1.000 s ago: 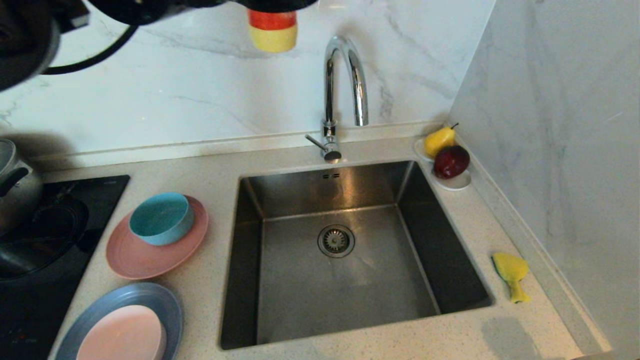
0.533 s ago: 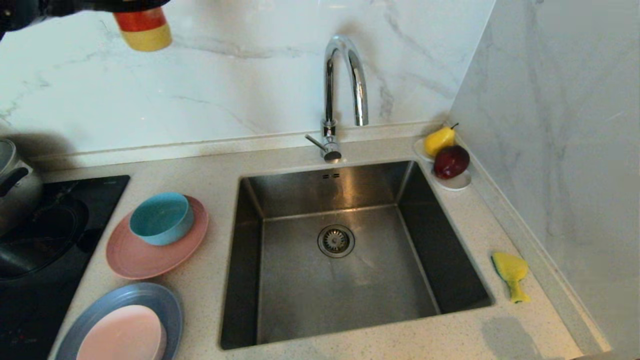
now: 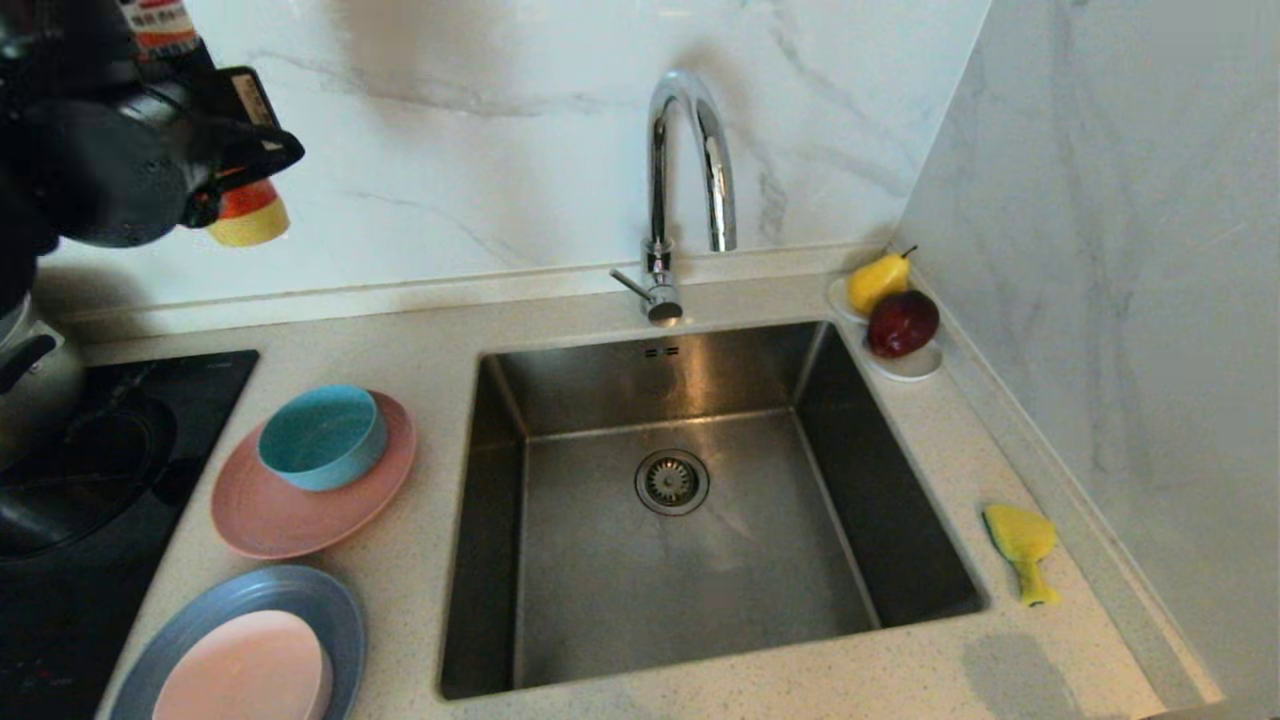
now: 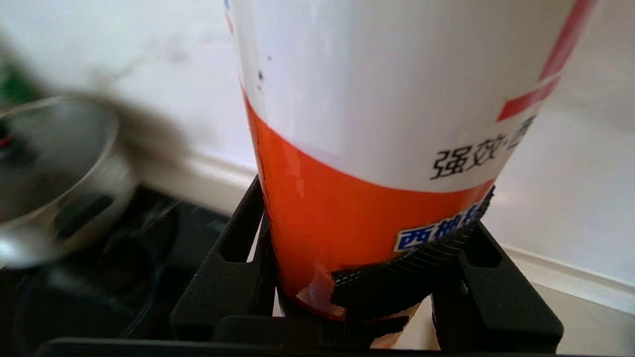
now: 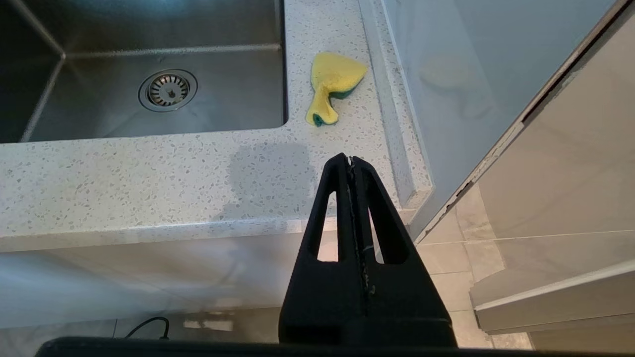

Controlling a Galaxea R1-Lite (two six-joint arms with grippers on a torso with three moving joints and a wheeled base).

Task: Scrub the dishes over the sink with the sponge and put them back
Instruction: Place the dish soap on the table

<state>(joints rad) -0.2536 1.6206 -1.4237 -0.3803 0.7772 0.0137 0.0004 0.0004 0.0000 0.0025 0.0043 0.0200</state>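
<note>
No scrubbing can be judged to have begun. The four dishes are stacked in two pairs on the worktop (image 3: 420, 600) to the left of the sink (image 3: 700, 560): the teal bowl (image 3: 322, 436) is set on the salmon-pink plate (image 3: 300, 515), and nearer the viewer the pale pink bowl (image 3: 243, 668) is set on the grey-blue plate (image 3: 310, 600). None of them is held over the basin, and the sink is seen empty down to its strainer drain (image 3: 672, 481), with the tap (image 3: 688, 190) at its far edge.

The sponge (image 3: 1022, 548) lies untouched on the worktop to the right of the sink, near the side wall, well apart from both arms.

The left gripper (image 3: 235, 180) is raised at the far left, above the hob (image 3: 120, 440) and the steel pot (image 3: 30, 380), and its jaws are closed around a detergent bottle (image 4: 377, 148) with a white, orange and yellow body; in the left wrist view the bottle is seen clamped between the black fingers. The right gripper (image 5: 351, 163) is parked low in front of the worktop's near right corner, its jaws pressed together and empty.

Everything in the task is therefore judged to remain: the sponge has yet to be picked up, each of the four pieces has yet to be carried over the sink and scrubbed, and each has yet to be returned to its place. A saucer with fruit (image 3: 900, 330) stands at the far right corner and plays no part.
</note>
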